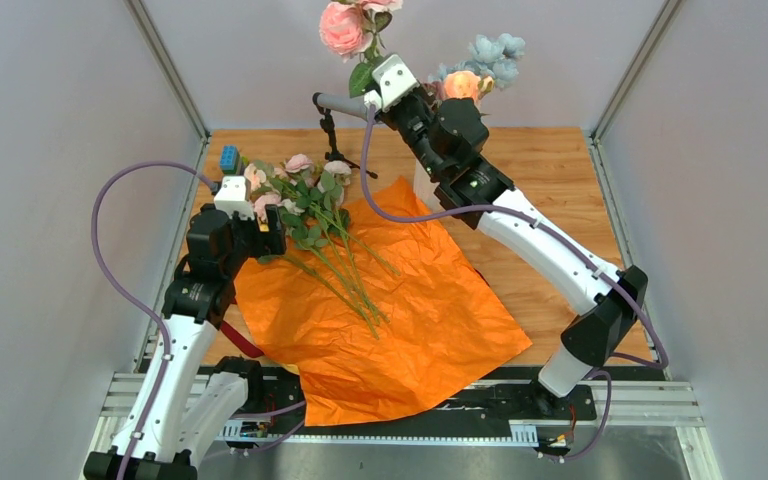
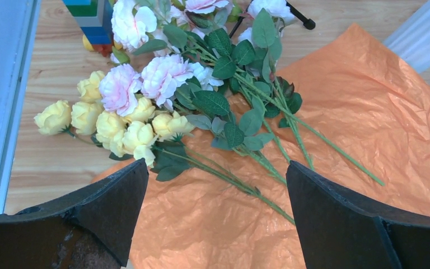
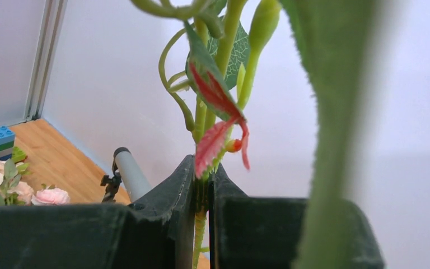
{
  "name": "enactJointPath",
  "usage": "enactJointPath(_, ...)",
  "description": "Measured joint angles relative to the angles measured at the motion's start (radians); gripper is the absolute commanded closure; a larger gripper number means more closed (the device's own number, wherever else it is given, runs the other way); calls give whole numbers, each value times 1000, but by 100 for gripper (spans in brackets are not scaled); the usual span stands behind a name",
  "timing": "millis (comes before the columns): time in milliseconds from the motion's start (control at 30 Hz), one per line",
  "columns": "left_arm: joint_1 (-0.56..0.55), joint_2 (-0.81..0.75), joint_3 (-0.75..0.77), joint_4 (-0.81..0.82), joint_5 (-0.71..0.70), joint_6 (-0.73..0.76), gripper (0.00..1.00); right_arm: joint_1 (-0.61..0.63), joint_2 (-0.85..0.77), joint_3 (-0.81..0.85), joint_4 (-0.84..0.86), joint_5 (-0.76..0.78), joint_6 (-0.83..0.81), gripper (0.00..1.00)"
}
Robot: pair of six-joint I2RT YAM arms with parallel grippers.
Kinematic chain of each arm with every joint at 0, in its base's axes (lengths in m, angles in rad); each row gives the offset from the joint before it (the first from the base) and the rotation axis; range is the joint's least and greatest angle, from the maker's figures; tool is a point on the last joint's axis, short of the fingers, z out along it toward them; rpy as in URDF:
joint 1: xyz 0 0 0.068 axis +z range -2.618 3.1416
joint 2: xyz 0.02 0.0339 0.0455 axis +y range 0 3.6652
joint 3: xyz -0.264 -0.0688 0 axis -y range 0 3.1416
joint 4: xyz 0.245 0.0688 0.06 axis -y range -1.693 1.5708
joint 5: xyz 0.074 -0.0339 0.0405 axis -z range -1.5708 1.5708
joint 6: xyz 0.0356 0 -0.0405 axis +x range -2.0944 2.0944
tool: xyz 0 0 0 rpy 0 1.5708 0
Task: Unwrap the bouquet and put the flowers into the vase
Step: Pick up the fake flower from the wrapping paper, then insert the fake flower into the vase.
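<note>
I hold the right gripper (image 3: 203, 179) pinched on one stem (image 3: 224, 53), high beyond the paper (image 1: 430, 300), for the vase (image 2: 425, 33), probably just below. The left gripper (image 2: 217, 185) gapes over the flowers (image 2: 162, 78) at the paper's far-left corner, ready to pick.

Left arm folded low, elbow raised, wrist pitched downward. Left gripper (image 2: 217, 168) has its jaws spread wide and holds nothing. Right arm extended up and rearward. Right gripper (image 3: 202, 171) is raised high, jaws clamped on a flower stem (image 3: 200, 235).
</note>
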Motion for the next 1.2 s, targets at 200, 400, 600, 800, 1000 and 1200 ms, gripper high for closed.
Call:
enactJointPath(200,0,0,0,-3,-4,5,0,0,8,52,6,-1,-36,100)
enactJointPath(400,0,0,-1,-3,-4,5,0,0,11,96,22,-1,-58,100)
enactJointPath(600,0,0,-4,-4,-3,5,0,0,25,110,21,0,-74,100)
enactJointPath(800,0,0,-6,-4,-3,5,0,-14,35,110,10,-6,-48,100)
enactJointPath(1000,0,0,-6,-4,-3,5,0,-95,35,110,-10,-52,80,100)
enactJointPath(1200,0,0,-6,-4,-3,5,0,-150,35,112,-51,-54,159,100)
